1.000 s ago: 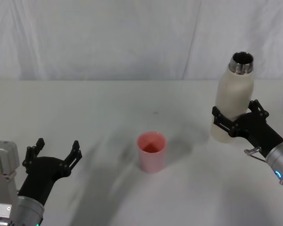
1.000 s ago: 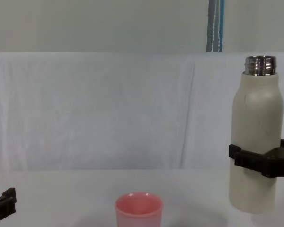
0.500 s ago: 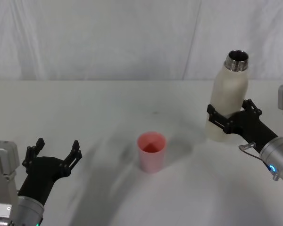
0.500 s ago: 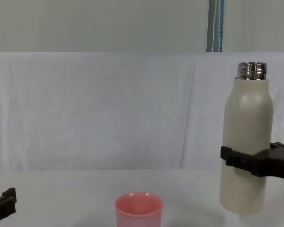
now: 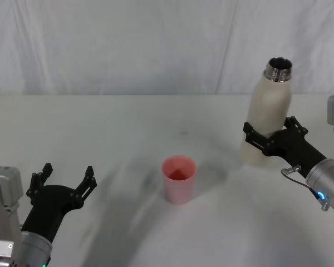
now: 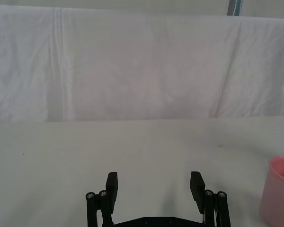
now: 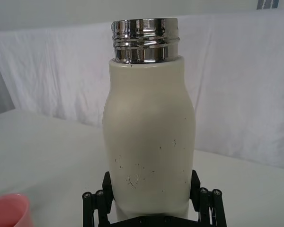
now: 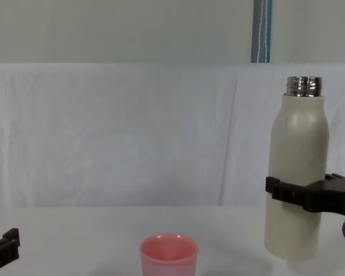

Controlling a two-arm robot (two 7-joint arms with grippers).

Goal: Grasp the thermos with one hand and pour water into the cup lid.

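Observation:
The cream-white thermos (image 5: 268, 114) (image 8: 295, 167) (image 7: 149, 151) stands upright at the right, its steel neck uncapped, held a little above the table. My right gripper (image 5: 271, 138) (image 8: 296, 194) (image 7: 150, 196) is shut on its lower body, a finger on each side. The pink cup lid (image 5: 178, 178) (image 8: 168, 255) (image 6: 278, 191) stands upright on the table's middle, to the left of the thermos and apart from it. At the near left my left gripper (image 5: 64, 181) (image 6: 154, 187) is parked and open, with nothing between its fingers.
The white table (image 5: 128, 128) runs back to a white cloth backdrop (image 5: 128, 44). Free room lies between the cup lid and either gripper.
My right gripper has carried the thermos leftward, toward the cup lid, keeping it upright. The left arm and the cup lid have not moved.

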